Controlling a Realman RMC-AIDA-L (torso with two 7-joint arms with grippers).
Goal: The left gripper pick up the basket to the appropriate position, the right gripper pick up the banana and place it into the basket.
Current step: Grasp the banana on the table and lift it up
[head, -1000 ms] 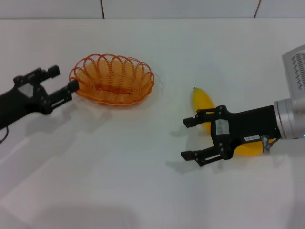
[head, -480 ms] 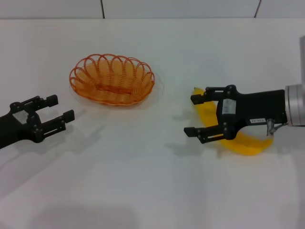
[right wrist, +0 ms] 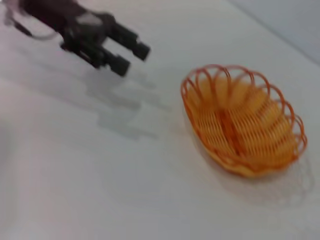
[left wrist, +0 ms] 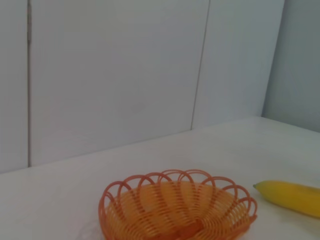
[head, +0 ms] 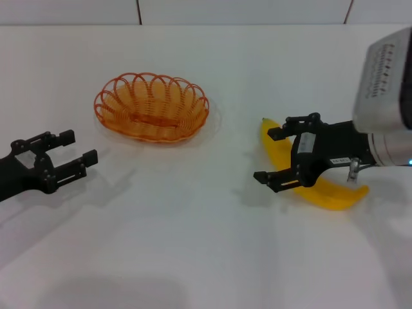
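Kid A: Where is the banana (head: 308,174)?

Kid B: It lies flat on the white table (head: 193,244), off to the right of the basket (head: 152,106), not touching it. Its dark green tip points back and toward the basket. Its long side runs from there away to the right and closer to the robot.

Kid A: What is the right gripper (head: 278,156) doing?

Kid B: It is right over the banana's middle, fingers spread wide, both reaching across it. It holds nothing.

Kid A: And the left gripper (head: 76,147)?

Kid B: It is to the left of the basket and nearer the robot, apart from it. Its fingers are spread too, with nothing in them. The basket sits upright with nothing inside.
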